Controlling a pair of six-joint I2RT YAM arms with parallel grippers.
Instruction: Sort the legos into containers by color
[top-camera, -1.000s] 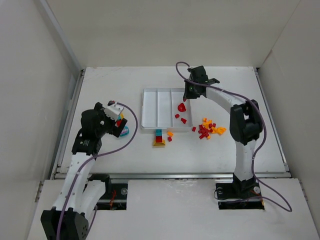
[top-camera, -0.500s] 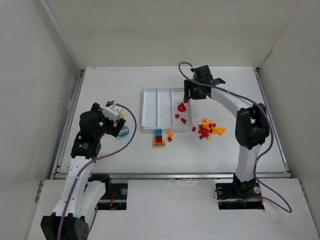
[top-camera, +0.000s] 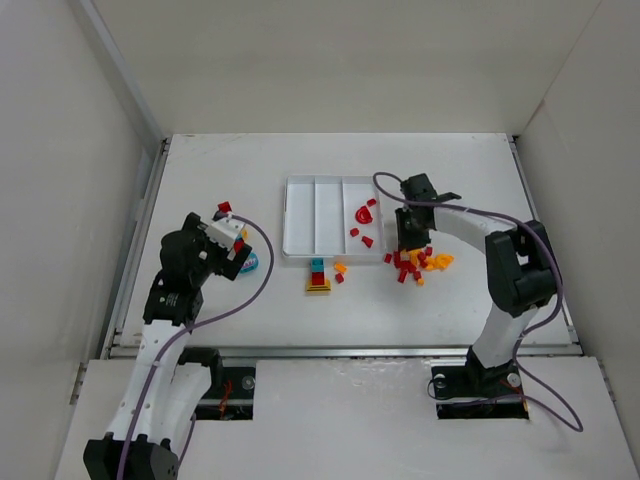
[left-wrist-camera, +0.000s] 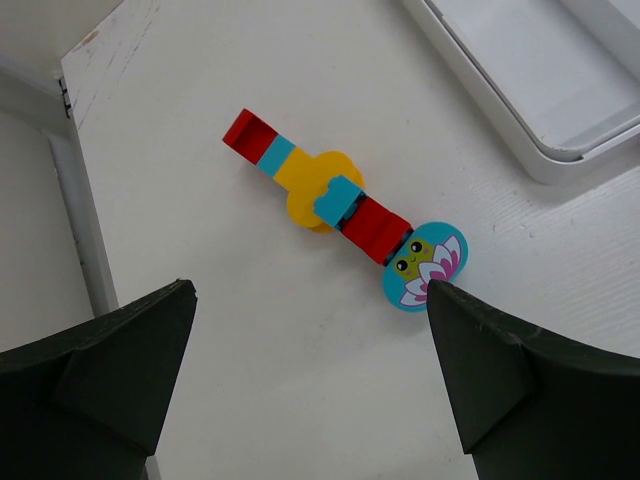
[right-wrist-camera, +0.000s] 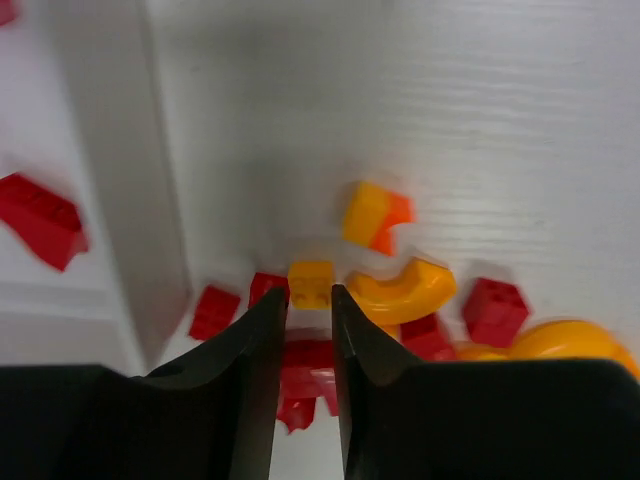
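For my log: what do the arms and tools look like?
The left arm and right arm have white links with black joint housings; a purple cable loops along each. The left tool and right tool have dark, matte, wedge-shaped fingers. No markings show.

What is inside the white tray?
A few red legos lie in the tray's right compartment; the middle compartment and left compartment show only white floor. Nothing covers the tray from above, so no part is hidden.

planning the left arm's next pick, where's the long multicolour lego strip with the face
Left wrist view: the strip lies flat on the table, framed by the open left gripper, beside a corner of the tray.
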